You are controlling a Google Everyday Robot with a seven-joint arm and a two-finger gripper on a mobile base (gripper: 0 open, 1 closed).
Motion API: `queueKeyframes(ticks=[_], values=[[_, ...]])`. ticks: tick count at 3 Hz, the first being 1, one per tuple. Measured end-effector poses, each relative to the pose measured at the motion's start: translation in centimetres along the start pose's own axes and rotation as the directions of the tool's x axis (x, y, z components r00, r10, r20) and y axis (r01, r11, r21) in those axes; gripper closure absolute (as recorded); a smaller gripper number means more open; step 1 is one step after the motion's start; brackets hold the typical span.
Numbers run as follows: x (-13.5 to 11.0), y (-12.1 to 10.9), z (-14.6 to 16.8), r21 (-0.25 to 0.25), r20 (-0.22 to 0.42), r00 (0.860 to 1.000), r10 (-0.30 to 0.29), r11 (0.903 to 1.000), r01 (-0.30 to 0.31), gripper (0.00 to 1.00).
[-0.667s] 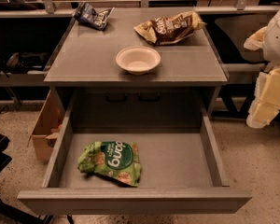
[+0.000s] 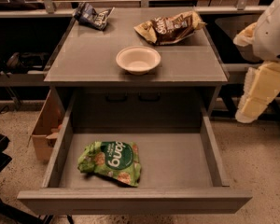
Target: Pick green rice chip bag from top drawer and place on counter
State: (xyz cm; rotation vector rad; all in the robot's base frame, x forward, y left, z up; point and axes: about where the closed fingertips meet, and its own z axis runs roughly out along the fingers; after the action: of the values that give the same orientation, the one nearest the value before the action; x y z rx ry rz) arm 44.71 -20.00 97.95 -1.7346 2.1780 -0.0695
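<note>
The green rice chip bag [image 2: 113, 162] lies flat on the floor of the open top drawer [image 2: 177, 160], toward its front left. The counter [image 2: 88, 55] is the grey cabinet top above the drawer. My gripper [image 2: 259, 94] hangs at the right edge of the view, pointing down, beside the cabinet's right side, level with the drawer's back. It is well to the right of the bag and holds nothing that I can see.
On the counter stand a white bowl [image 2: 138, 59], a brown-and-gold chip bag [image 2: 170, 28] at the back right and a dark blue snack bag [image 2: 92, 16] at the back left. A cardboard box [image 2: 44, 129] stands on the floor left of the drawer.
The white arm at the right has shifted slightly; the bag, drawer and counter items have not moved.
</note>
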Motion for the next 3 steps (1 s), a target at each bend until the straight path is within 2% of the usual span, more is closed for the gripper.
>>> queueKeyframes(ticks=[1, 2, 3], values=[[-3.2, -0.1, 2.9, -0.021, 0.098, 0.995, -0.021, 0.9995, 0.024, 0.00], [-6.3, 0.1, 7.0, -0.036, 0.236, 0.971, -0.033, 0.9984, 0.043, 0.00], [-8.3, 1.0, 10.0, -0.023, 0.331, 0.941, -0.066, 0.9967, 0.078, 0.00]])
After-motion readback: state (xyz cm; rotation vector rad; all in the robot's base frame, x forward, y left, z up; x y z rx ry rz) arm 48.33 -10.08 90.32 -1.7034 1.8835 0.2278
